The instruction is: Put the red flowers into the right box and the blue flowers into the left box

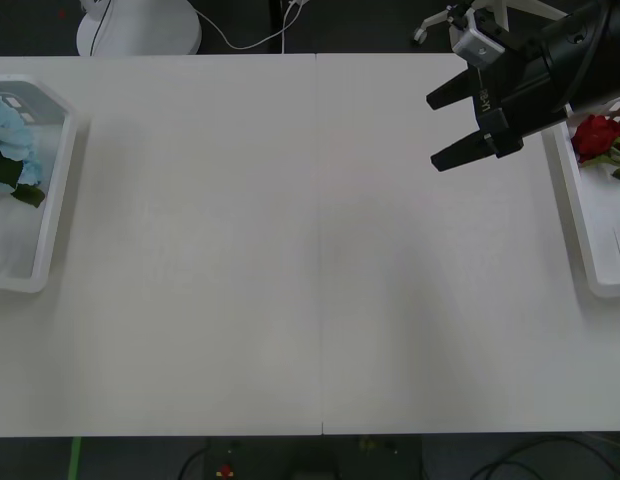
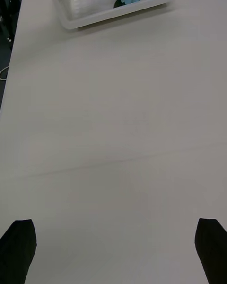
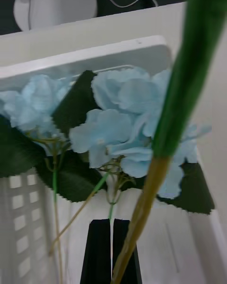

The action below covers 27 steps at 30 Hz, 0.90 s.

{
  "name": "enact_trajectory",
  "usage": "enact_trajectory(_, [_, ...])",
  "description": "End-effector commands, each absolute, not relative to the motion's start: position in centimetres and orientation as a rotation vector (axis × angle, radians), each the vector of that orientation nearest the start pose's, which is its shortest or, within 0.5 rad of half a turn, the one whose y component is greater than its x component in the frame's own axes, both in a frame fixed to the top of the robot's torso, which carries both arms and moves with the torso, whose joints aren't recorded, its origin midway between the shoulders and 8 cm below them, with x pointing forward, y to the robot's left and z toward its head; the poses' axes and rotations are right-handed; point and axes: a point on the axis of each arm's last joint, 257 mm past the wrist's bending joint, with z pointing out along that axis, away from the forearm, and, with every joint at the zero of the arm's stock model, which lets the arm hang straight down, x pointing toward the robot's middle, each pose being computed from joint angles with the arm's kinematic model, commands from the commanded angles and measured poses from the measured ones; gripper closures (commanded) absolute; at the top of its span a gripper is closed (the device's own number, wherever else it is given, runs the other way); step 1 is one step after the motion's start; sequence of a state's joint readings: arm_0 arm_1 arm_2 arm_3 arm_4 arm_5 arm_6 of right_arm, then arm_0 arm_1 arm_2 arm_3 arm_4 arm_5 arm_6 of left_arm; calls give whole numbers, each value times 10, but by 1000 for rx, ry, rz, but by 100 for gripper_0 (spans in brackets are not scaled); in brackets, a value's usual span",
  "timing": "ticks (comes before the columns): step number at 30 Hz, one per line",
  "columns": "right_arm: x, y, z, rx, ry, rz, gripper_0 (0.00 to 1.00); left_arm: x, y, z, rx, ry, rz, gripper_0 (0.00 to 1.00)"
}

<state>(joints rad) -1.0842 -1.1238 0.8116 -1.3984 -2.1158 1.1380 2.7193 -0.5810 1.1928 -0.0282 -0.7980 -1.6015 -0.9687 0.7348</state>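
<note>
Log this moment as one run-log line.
right gripper: open, above table beside right box | left gripper: shut on blue flowers stem, over left box

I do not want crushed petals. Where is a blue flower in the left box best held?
On its thin stem below the head, coming from the stem end: the blue flower has a fluffy head and wide leaves. The left pincer seems shut there.

The right gripper [image 1: 458, 126] has two black, tapered, wedge-shaped fingers on a bulky black wrist housing. Behind the fingers sits a small light-grey block, and black cable runs back along the arm. The left gripper [image 3: 111, 251] shows two flat black fingers.
</note>
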Motion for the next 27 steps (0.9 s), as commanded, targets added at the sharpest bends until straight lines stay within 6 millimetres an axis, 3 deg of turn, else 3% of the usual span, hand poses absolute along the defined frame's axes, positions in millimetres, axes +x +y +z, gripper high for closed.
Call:
enact_trajectory(1, [490, -149, -55, -1610, 1690, 498, 3, 532, 632, -102, 223, 2226, 203, 100])
enact_trajectory(11, [490, -149, -53, -1601, 1690, 510, 3, 512, 655, -144, 189, 2366, 318, 100])
enact_trajectory(18, [489, -143, -56, -1611, 1683, 517, 3, 472, 683, -195, 47, 2494, 321, 100])
enact_trajectory(22, [488, -143, -59, -1630, 1680, 503, 3, 477, 679, -211, 21, 2489, 317, 99])
enact_trajectory(23, [488, -143, -59, -1630, 1681, 501, 3, 479, 677, -215, 19, 2487, 320, 52])
enact_trajectory(24, [488, -143, -59, -1631, 1681, 500, 3, 480, 677, -218, 19, 2486, 324, 28])
enact_trajectory(25, [489, -142, -58, -1628, 1677, 500, 3, 481, 675, -220, 17, 2485, 325, 11])
enact_trajectory(26, [489, -142, -57, -1627, 1677, 498, 3, 483, 674, -222, 15, 2482, 325, 0])
enact_trajectory(27, [489, -142, -57, -1627, 1677, 498, 3, 485, 673, -223, 16, 2476, 323, 0])
